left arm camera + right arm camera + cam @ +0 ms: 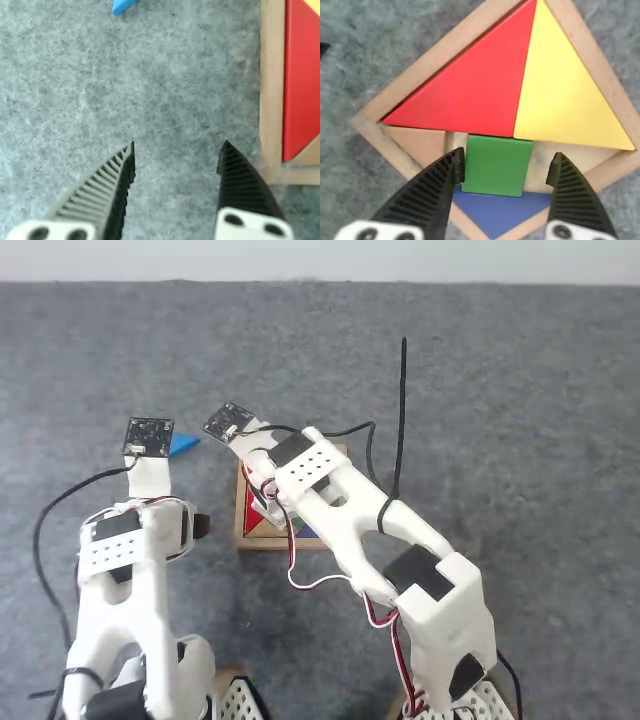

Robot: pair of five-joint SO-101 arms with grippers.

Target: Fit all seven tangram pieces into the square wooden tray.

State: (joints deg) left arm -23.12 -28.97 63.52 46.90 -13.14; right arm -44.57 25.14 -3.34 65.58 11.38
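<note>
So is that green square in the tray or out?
In: the green square sits inside the wooden tray, against the red triangle and yellow triangle.

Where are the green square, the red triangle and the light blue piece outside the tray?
green square (pixel 496 165), right wrist view, its middle.
red triangle (pixel 470 95), right wrist view, its middle.
light blue piece (pixel 122 6), left wrist view, its visible corner.

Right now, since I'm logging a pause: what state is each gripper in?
Left gripper: open, holding nothing.
Right gripper: open, straddling the green square, not clamped on it.
</note>
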